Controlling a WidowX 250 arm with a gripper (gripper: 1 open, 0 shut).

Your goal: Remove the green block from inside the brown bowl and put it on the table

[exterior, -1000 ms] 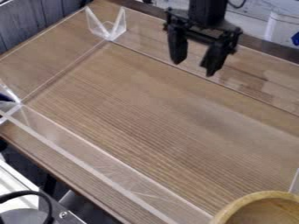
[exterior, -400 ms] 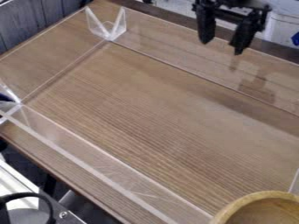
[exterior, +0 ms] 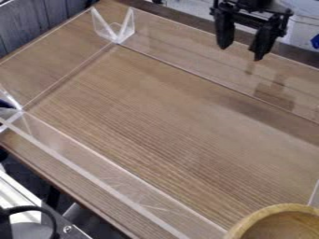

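Observation:
My black gripper (exterior: 245,45) hangs open at the top right of the camera view, fingers pointing down over the far side of the table (exterior: 162,121), with nothing between them. Only the rim of the brown bowl (exterior: 271,222) shows, cut off by the bottom right corner and far from the gripper. The bowl's inside is out of frame, so the green block is out of view.
Low clear plastic walls (exterior: 75,154) run along the table's edges, with a clear corner piece (exterior: 115,28) at the far left. A black cable (exterior: 28,219) lies off the table at the bottom left.
The gripper has moved to the right and toward the far edge of the table, staying open. Since the later earlier frame it has hardly shifted.

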